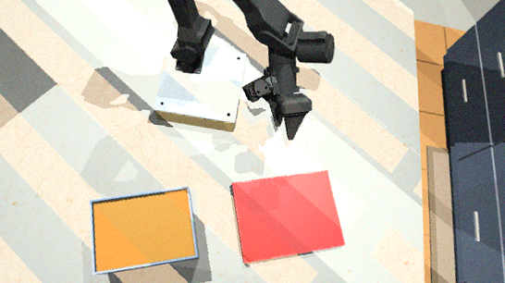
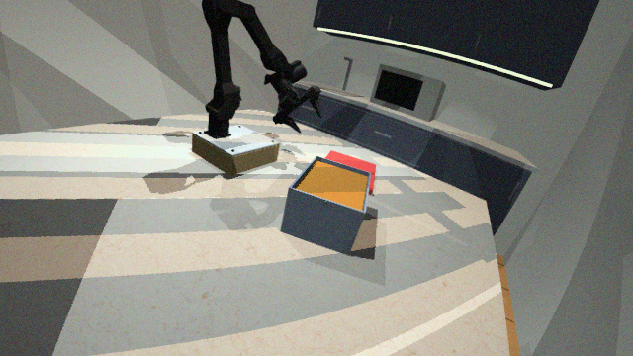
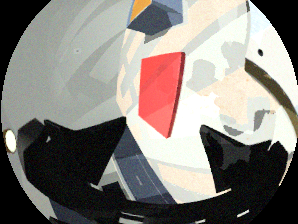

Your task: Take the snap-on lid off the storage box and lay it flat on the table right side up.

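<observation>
The storage box (image 1: 193, 224) (image 2: 321, 220) (image 3: 156, 21) stands upright and open on the table (image 1: 16, 230) (image 2: 198, 307). It has blue-grey walls and an orange inside. The red lid (image 1: 289, 217) (image 2: 350, 160) (image 3: 159, 92) lies beside the box, apart from it. It looks flat on the table, with its smooth broad face up and a thin rim at its edge. In the exterior view the box partly hides it. My gripper (image 1: 284, 133) (image 2: 310, 124) (image 3: 164, 124) is open and empty. It hangs above the table, behind the lid and clear of it.
The arm's white-topped base block (image 1: 211, 86) (image 2: 254, 158) stands behind the box. Dark cabinets (image 1: 490, 183) (image 2: 381, 133) stand beyond the table's right edge. A microwave (image 2: 401, 88) stands on the counter at the back.
</observation>
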`<state>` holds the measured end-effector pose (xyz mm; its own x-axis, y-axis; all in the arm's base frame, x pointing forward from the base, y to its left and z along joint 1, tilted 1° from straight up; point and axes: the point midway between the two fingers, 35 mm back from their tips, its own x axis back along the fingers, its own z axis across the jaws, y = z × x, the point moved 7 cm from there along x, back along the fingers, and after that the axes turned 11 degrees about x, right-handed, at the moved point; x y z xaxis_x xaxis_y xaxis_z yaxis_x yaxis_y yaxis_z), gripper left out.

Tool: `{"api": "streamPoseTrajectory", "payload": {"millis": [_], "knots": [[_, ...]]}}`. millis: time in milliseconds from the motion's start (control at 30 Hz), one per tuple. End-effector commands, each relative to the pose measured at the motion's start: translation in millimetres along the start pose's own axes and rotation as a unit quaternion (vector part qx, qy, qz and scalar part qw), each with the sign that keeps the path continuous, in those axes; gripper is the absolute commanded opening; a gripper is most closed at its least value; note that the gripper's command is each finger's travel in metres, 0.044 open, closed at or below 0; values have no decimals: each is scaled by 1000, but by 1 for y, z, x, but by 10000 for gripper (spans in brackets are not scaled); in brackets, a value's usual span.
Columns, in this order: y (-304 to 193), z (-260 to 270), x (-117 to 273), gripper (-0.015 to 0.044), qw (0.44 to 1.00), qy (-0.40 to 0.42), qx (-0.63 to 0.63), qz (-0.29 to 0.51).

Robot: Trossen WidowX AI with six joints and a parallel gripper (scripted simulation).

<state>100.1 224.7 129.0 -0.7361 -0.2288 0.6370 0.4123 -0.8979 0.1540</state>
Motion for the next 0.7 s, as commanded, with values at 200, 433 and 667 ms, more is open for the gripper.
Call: {"api": "streamPoseTrajectory", "payload": {"millis": [200,433,667], "knots": [[2,11,17,440,1000,4,-6,1],[1,6,12,440,1000,4,-6,1],[1,6,12,440,1000,4,-6,1]]}}
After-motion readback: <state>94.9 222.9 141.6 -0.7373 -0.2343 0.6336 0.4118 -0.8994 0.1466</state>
